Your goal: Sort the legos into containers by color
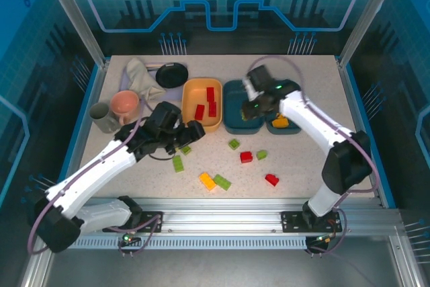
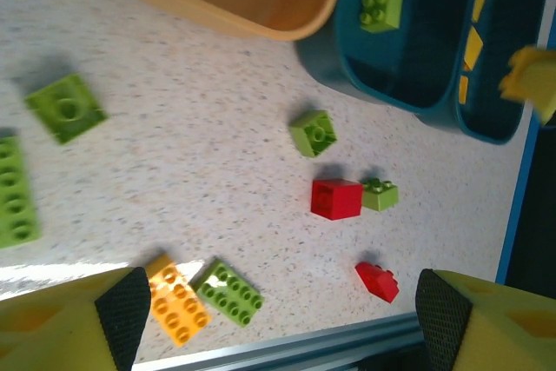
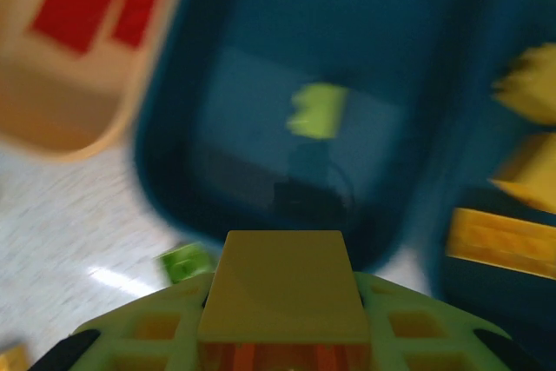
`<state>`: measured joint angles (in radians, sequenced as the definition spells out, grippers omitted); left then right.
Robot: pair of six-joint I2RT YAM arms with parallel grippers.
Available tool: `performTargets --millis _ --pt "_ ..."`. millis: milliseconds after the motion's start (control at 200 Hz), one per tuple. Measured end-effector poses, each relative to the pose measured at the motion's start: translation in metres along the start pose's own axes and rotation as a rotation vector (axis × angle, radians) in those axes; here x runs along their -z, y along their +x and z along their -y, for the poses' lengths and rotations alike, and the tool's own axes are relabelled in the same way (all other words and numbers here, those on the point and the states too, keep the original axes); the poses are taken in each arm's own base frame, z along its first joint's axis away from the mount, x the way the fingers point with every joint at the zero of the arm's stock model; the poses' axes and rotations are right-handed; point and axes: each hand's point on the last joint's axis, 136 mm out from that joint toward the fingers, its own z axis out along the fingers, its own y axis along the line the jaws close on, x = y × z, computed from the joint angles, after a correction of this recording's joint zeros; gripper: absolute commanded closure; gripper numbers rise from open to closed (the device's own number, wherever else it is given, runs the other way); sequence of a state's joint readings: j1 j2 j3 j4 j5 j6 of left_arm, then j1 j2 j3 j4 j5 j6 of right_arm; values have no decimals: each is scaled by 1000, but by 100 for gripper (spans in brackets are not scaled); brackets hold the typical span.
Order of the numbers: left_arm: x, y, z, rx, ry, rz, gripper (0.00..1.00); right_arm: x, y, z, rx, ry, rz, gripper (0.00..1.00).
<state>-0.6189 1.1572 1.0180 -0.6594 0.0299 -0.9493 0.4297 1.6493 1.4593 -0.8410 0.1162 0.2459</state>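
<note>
Loose legos lie on the table: red ones [image 1: 246,157] [image 1: 271,179], a yellow-orange one [image 1: 207,181] and several lime green ones [image 1: 178,162]. The light orange tray [image 1: 190,92] holds red bricks [image 1: 211,94]. One teal tray [image 1: 232,122] holds a green brick [image 3: 317,110]; the other teal tray [image 1: 293,130] holds yellow bricks [image 1: 280,123]. My left gripper [image 2: 282,301] hangs open above the table, with the red brick [image 2: 335,198], the orange brick [image 2: 176,297] and a green brick [image 2: 229,293] beneath. My right gripper [image 3: 282,245] hovers over the first teal tray, fingers closed on a yellow brick.
At the back left stand a pink cup [image 1: 125,104], a grey cup [image 1: 102,117], a crumpled cloth [image 1: 142,75] and a black round dish [image 1: 173,74]. A metal rail [image 1: 222,206] runs along the near edge. The right wrist view is motion-blurred.
</note>
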Motion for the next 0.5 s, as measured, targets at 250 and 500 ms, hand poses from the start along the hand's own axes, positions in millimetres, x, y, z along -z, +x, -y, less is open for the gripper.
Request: performTargets --millis 250,500 --pt "-35 5 52 -119 42 -80 17 -33 5 120 -297 170 -94 73" --pt "-48 9 70 -166 68 -106 18 -82 -12 172 -477 226 -144 73"
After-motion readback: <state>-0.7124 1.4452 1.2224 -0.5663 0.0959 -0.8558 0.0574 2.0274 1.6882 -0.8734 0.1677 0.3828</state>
